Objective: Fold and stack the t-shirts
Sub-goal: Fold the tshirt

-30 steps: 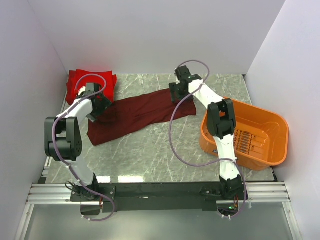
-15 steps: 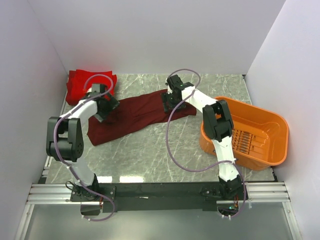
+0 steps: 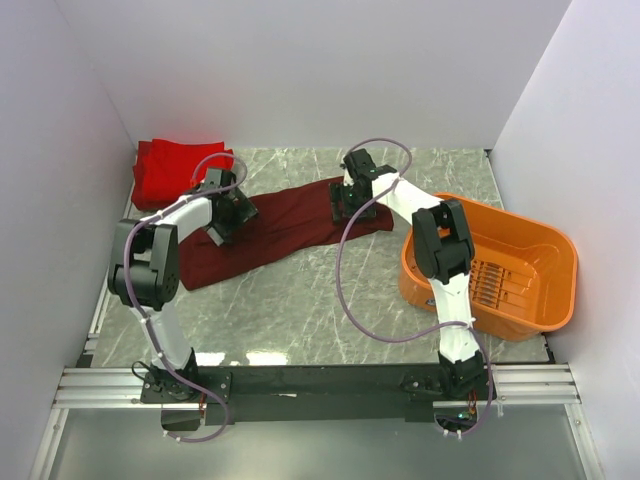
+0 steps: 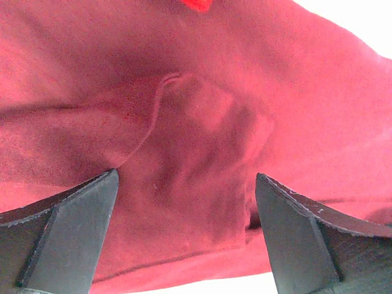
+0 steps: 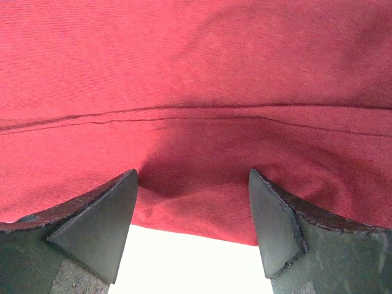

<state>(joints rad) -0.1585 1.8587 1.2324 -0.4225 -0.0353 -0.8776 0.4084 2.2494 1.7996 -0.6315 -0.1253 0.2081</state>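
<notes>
A dark maroon t-shirt (image 3: 280,230) lies folded into a long strip across the table. A bright red t-shirt (image 3: 165,170) sits folded at the back left corner. My left gripper (image 3: 228,212) is open low over the maroon strip's left part; the cloth (image 4: 184,141) fills the left wrist view between the spread fingers. My right gripper (image 3: 350,205) is open over the strip's right end; the right wrist view shows the maroon cloth (image 5: 196,92) with a seam line and its edge between the fingers.
An orange plastic basket (image 3: 520,240) stands at the right, close to the right arm. White walls enclose the table on three sides. The marble tabletop (image 3: 300,310) extends in front of the strip.
Both grippers have moved inward along the maroon strip: the left from beside the red shirt rightward onto the cloth, the right from the back edge down onto the strip's right end.
</notes>
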